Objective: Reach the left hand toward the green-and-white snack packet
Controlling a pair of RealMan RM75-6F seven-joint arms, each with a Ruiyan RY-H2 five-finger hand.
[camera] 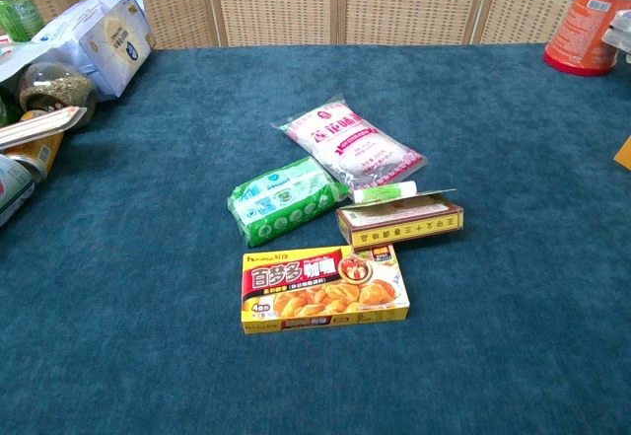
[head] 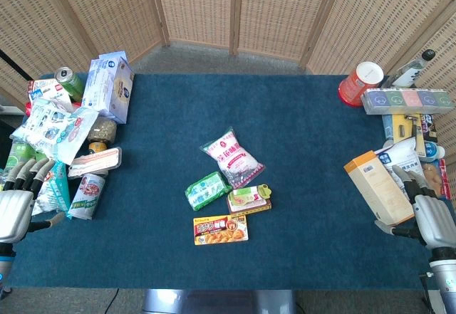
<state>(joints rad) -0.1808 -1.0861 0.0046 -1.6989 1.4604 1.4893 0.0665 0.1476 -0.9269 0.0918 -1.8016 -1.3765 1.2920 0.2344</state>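
The green-and-white snack packet [head: 207, 190] [camera: 286, 199] lies flat near the middle of the blue table, just left of a small brown box. My left hand [head: 19, 203] rests at the table's left edge, far left of the packet, its fingers apart and holding nothing. At the right edge my right hand [head: 429, 214] also holds nothing, fingers apart. Neither hand shows in the chest view.
A pink-and-white bag [head: 232, 157] lies behind the packet, a brown box [head: 249, 199] to its right, a yellow curry box [head: 221, 229] in front. Packets, cans and boxes [head: 71, 129] crowd the left edge; boxes [head: 377, 186] and a red cup [head: 360, 83] crowd the right.
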